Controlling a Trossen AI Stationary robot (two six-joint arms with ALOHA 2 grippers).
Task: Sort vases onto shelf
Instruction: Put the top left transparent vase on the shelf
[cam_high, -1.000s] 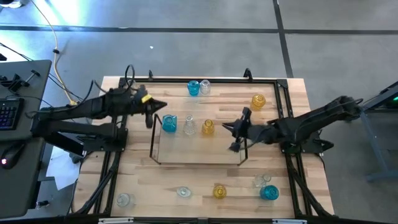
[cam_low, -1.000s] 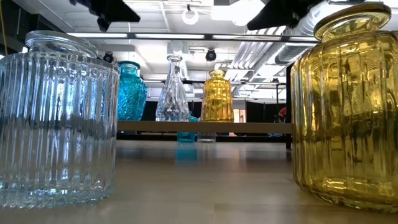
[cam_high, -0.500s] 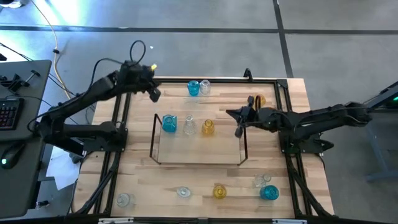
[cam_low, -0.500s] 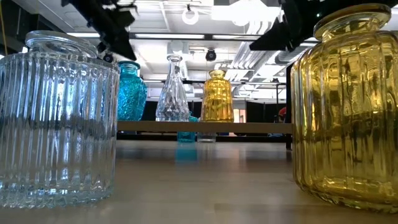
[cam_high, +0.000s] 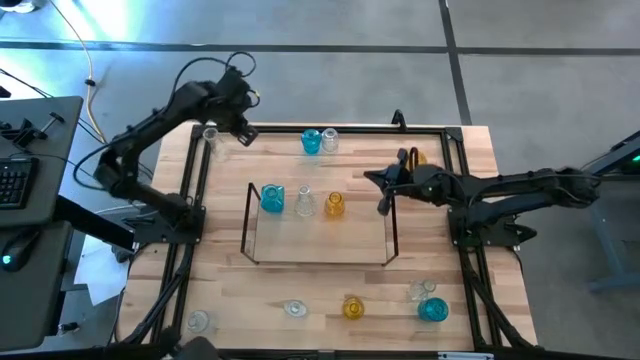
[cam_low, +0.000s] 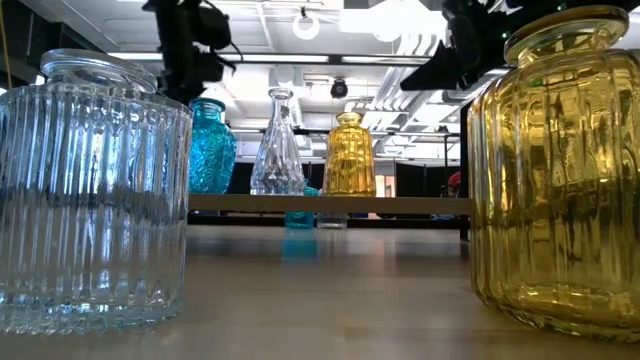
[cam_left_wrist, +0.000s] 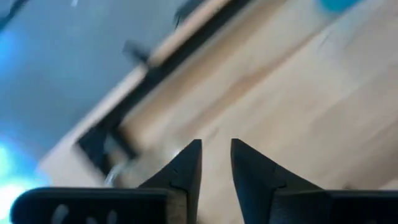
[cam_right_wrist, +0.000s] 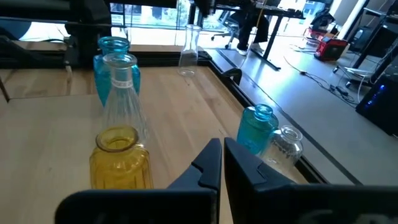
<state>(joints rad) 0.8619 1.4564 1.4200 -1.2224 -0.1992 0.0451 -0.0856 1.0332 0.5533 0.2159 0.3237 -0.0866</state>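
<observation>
Seen from above, the left gripper (cam_high: 243, 137) hangs over the table's (cam_high: 300, 285) far left corner, beside a clear vase (cam_high: 210, 134) standing there. Its wrist view shows the two fingers (cam_left_wrist: 186, 168) almost together with a thin gap between them and nothing held, bare wood under them.

At mid-table stands the shelf (cam_high: 320, 255), a low rack with dark end pieces. Three vases line its far edge: a blue vase (cam_high: 272, 198), a clear slim vase (cam_high: 305, 203) and an amber vase (cam_high: 334, 205). The low view shows the same three side by side on the shelf board (cam_low: 330, 204). Beyond the shelf, at the table's far edge, a second blue vase (cam_high: 311, 141) and a clear one (cam_high: 330, 139) stand touching or nearly so.

The right gripper (cam_high: 383, 205) hovers just off the shelf's right end, near the amber vase. In its wrist view the fingers (cam_right_wrist: 208, 163) are nearly closed and hold nothing. An amber vase (cam_high: 416, 159) shows partly behind that arm, near the far right corner.

Along the near edge stand five more: a clear vase (cam_high: 199, 321) at the left, another clear one (cam_high: 294, 308), an amber one (cam_high: 352, 307), then a clear (cam_high: 419, 291) and a blue (cam_high: 433, 310) close together at the right.
</observation>
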